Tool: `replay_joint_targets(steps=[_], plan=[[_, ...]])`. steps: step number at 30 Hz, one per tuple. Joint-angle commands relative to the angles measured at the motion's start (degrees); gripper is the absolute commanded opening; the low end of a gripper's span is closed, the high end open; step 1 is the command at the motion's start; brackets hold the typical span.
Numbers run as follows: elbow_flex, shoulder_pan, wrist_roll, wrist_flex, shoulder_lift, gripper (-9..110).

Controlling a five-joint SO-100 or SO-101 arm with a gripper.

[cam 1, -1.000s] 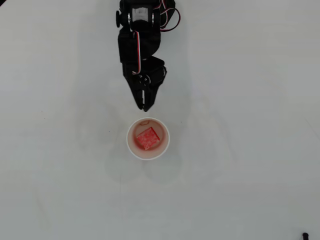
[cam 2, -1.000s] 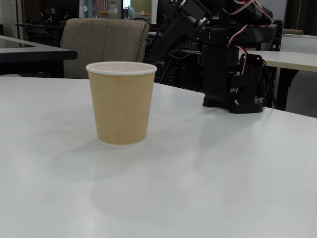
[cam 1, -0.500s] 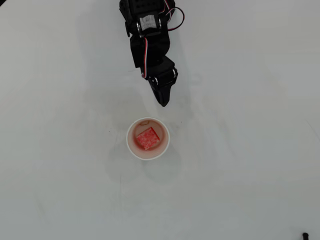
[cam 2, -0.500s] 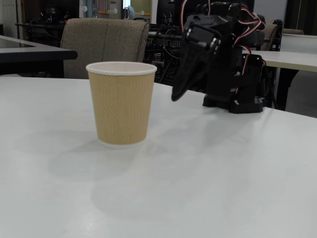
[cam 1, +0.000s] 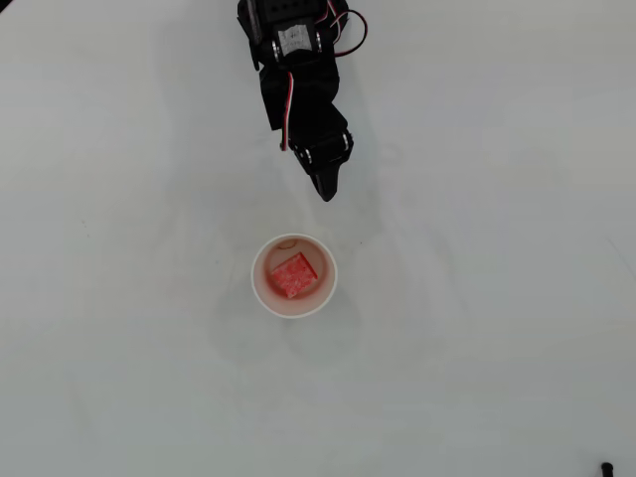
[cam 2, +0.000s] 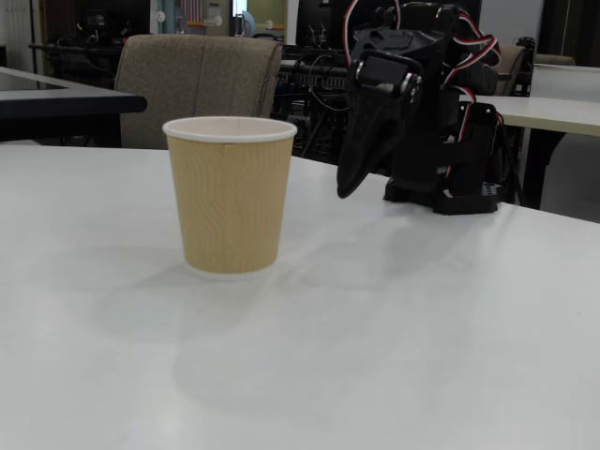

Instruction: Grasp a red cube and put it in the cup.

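place: office/lab | evidence: desks (cam 2: 66, 94); upholstered chair (cam 2: 197, 80); cluttered electronics (cam 2: 314, 89)

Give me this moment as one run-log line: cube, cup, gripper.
red cube: inside cup | cup: upright on table | gripper: looks shut, empty, raised beside cup, no contact | placement: looks done

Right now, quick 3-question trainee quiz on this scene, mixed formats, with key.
1. True or false: the red cube lies inside the cup.
2. In the overhead view, the gripper is: A) inside the cup, B) above the cup in the picture and clear of it, C) touching the rim.
3. Fill in: in the fixed view, the cup's outer wall is tan and its rim is ____.

Key: 1 true. 2 B. 3 white.
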Motion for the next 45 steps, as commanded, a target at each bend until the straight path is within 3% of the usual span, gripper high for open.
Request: replay_joint_targets(steps=[1, 15, 20, 45], plan=[[4.3, 1.8, 1.8, -0.5, 0.7, 0], [4.3, 5.1, 6.8, -1.5, 0.8, 0], [4.3, 6.4, 17.0, -3.3, 0.8, 1], [4.3, 6.5, 17.7, -2.7, 0.8, 0]])
